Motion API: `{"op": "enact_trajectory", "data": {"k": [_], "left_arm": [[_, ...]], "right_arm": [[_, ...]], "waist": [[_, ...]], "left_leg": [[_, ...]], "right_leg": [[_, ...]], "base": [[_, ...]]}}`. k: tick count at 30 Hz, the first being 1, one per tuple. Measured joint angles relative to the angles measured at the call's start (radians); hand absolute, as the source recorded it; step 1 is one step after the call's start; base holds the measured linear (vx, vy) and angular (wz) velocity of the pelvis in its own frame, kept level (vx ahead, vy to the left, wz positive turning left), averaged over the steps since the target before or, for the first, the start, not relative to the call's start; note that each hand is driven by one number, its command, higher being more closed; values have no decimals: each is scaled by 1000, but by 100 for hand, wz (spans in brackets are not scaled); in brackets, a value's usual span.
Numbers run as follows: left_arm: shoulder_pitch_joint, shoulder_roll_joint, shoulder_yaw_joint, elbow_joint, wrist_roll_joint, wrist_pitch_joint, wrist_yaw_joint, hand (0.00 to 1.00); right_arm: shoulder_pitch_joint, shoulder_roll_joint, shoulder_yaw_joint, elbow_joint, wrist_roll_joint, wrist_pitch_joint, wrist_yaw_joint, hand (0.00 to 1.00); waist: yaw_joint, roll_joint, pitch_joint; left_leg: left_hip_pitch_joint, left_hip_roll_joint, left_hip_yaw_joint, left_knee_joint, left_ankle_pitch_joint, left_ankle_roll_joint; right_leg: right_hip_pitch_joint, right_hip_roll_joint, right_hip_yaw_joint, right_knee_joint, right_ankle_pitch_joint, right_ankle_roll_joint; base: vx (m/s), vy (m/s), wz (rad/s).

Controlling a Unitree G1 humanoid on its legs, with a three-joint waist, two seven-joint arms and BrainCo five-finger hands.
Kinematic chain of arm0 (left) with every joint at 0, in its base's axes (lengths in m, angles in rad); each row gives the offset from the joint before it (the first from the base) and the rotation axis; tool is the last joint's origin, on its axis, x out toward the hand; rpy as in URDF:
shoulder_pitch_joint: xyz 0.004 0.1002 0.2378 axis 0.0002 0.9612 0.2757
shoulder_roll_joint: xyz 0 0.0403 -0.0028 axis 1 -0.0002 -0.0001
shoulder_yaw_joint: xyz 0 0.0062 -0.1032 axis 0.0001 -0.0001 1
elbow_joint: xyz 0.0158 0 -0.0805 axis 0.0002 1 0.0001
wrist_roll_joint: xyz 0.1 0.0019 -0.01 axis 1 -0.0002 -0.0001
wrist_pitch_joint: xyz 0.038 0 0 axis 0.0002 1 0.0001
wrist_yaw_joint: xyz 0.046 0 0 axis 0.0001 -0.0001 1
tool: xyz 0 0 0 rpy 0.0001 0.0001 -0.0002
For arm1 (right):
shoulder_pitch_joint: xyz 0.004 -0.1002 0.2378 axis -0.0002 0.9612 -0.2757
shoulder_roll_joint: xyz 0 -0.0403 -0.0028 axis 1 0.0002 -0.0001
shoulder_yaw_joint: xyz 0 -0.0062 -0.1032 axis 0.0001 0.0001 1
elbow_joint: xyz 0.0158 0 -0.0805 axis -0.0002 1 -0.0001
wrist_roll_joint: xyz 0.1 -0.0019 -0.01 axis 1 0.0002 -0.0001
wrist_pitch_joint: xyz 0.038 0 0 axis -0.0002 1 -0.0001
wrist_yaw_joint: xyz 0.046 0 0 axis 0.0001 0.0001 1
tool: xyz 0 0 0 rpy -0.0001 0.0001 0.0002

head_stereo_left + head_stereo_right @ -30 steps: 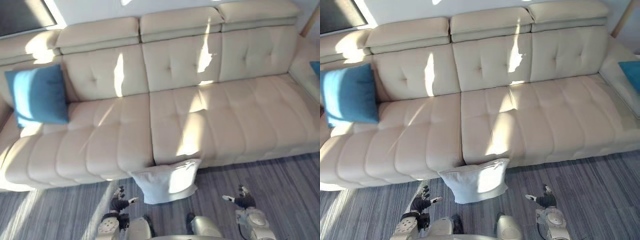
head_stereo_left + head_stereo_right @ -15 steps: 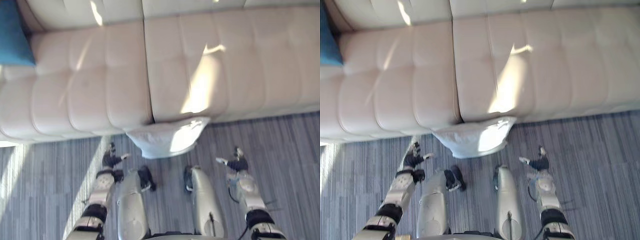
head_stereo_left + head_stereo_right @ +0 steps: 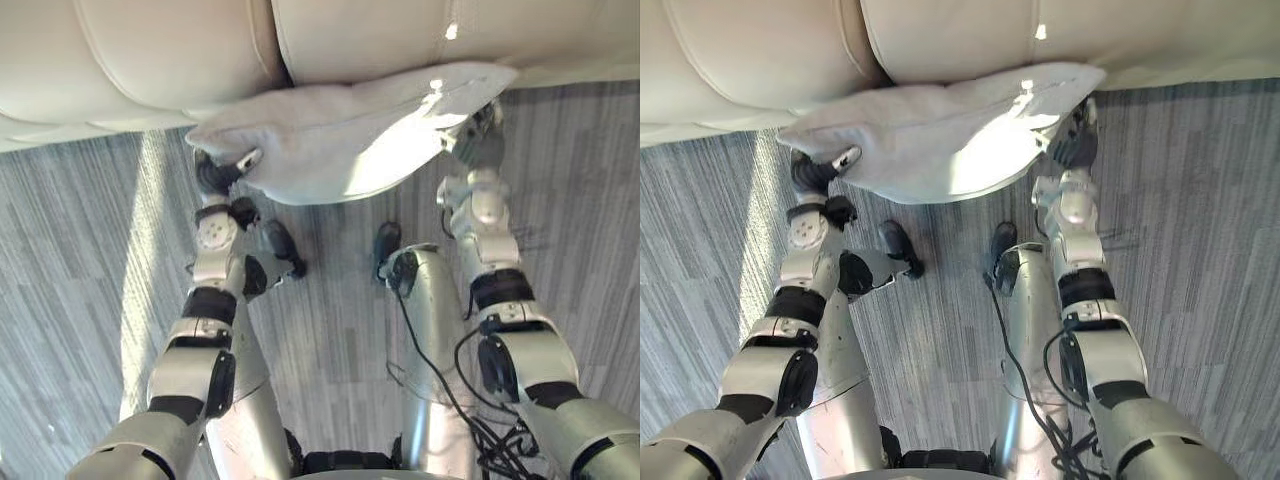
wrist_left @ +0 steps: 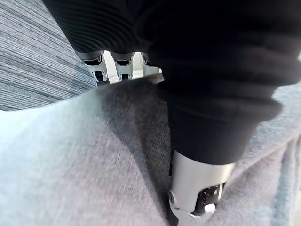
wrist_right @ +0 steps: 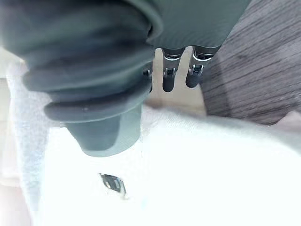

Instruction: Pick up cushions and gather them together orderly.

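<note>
Cushion (image 3: 330, 140) against sofa (image 3: 150, 50), right robot hand (image 3: 475, 145) straight-fingered at its edge; left robot hand (image 3: 213, 175): hold unclear.

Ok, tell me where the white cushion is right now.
In the eye views, the white cushion is top centre, against the foot of the sofa, with the left hand at its left end and the right hand at its right.

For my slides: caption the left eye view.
Left hand and right hand flank the white cushion on grey carpet against the cream sofa.
</note>
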Motion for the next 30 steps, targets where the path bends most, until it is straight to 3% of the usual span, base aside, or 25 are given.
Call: {"op": "enact_trajectory", "data": {"k": [6, 11, 15, 16, 17, 19, 20, 22, 23, 27, 30], "left_arm": [[2, -27, -39, -63, 9, 4, 109, 100], [59, -27, -55, -164, 20, 6, 138, 100], [179, -43, -80, -262, 28, 6, 145, 100], [236, -55, -84, -317, 38, -1, 145, 100], [299, -64, -99, -375, 46, -9, 145, 100], [372, -67, -127, -454, 57, -16, 145, 100], [476, -73, -163, -517, 65, -31, 144, 100], [568, -82, -186, -583, 93, -49, 143, 100], [598, -87, -189, -602, 99, -51, 142, 100], [791, -89, -191, -667, 139, -77, 98, 100], [853, -73, -195, -665, 159, -76, 77, 100]], "right_arm": [[-4, 39, 26, -27, 0, 0, -38, 100], [44, 61, 40, -106, -1, 1, -38, 100], [211, 113, 48, -286, -7, -4, -38, 100], [279, 123, 68, -359, -13, -25, -37, 100], [357, 137, 86, -439, -19, -46, -37, 100], [443, 155, 98, -527, -19, -67, -36, 100], [563, 167, 118, -602, -22, -92, -32, 100], [676, 169, 133, -699, -36, -113, -16, 100], [709, 169, 141, -723, -44, -118, -8, 100], [907, 164, 190, -820, -79, -143, 70, 100], [923, 150, 191, -773, -94, -143, 102, 100]], "waist": [[-5, 0, 0], [-24, 0, -2], [-31, 1, -6], [-30, 0, -22], [-30, -1, -71], [-30, -1, -83], [-29, -2, -181], [-28, -2, -194], [-28, -2, -195], [-29, -10, -303], [-34, -17, -327]], "left_leg": [[0, -3, -2, -10, 9, -1], [45, -4, -9, -28, 15, -4], [241, -20, 0, -118, 22, -20], [311, -23, 8, -161, 19, -36], [358, -30, 19, -207, 23, -46], [464, -39, 28, -262, 27, -53], [511, -48, 36, -321, 32, -62], [649, -65, 52, -401, 45, -69], [697, -72, 55, -423, 47, -71], [920, -123, 90, -596, 57, -83], [991, -163, 97, -686, 79, -80]], "right_leg": [[0, -3, -4, -2, 2, -3], [55, -2, -18, -21, 2, -3], [261, 2, -31, -120, 5, -9], [331, 6, -36, -168, 10, -16], [377, 4, -43, -217, 15, -16], [487, 2, -54, -276, 18, -14], [542, 1, -67, -342, 18, -5], [686, -4, -83, -429, 34, 1], [734, -5, -86, -455, 36, 3], [968, -12, -102, -652, 61, 39], [1043, -24, -105, -742, 86, 53]], "base": [[-16, -7, 2], [0, 0, 0], [5, -28, 3], [10, -53, -2], [40, -46, 0], [97, -41, 10], [127, -30, 15], [190, -3, 14], [227, 13, 9], [259, 62, 8], [207, 67, 10]]}}
